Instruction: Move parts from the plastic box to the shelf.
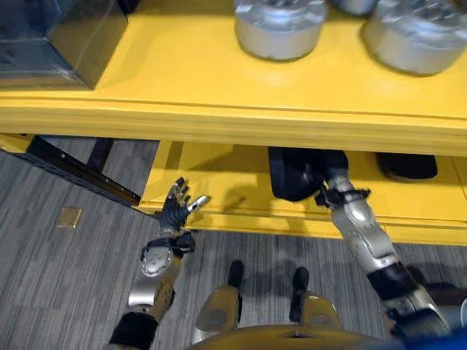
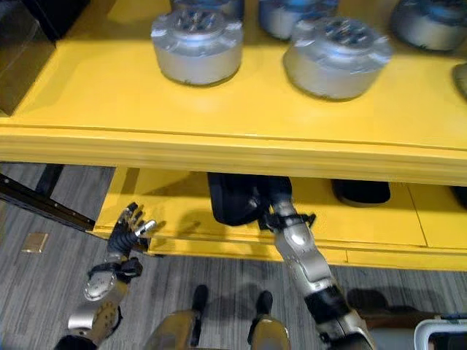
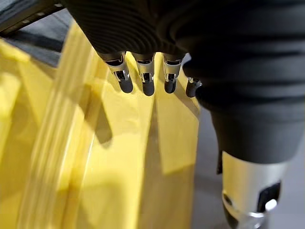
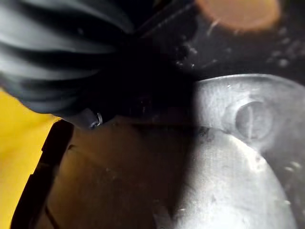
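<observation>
- We see the yellow shelf (image 2: 241,142) in two tiers: an upper board with a thick front edge, and a lower board set back beneath it.
- On the upper board, well above both hands, stand round silver-grey metal parts (image 2: 195,45); one is at the left, a second (image 2: 337,58) is beside it to the right, and others sit along the far edge.
- A dark box (image 1: 58,40) stands on the upper board at its left end, above the left hand and well apart from it.
- The left hand (image 1: 175,208) is raised at the front left corner of the lower board. Its fingers (image 3: 145,81) are straight and slightly spread, with dark tips pointing toward the yellow surface. They enclose nothing, and we cannot tell whether they touch the board.
- The right hand (image 2: 271,195) reaches under the upper board into the lower tier, with the forearm rising to it from below.
- Just beside this hand, on its left, a black object (image 2: 232,198) is seen in the lower tier. The dark wrist cover overlaps it, so we cannot tell the contact between them.
- In the right wrist view a silver-grey metal part (image 4: 238,157) with a round boss lies close against the hand's dark cover. The fingers are hidden, so we cannot tell whether the hand grips it.
- Farther right of the right hand, a dark rounded object (image 2: 361,192) sits on the lower board.
- Grey carpet floor (image 1: 58,277) lies below the left hand.
</observation>
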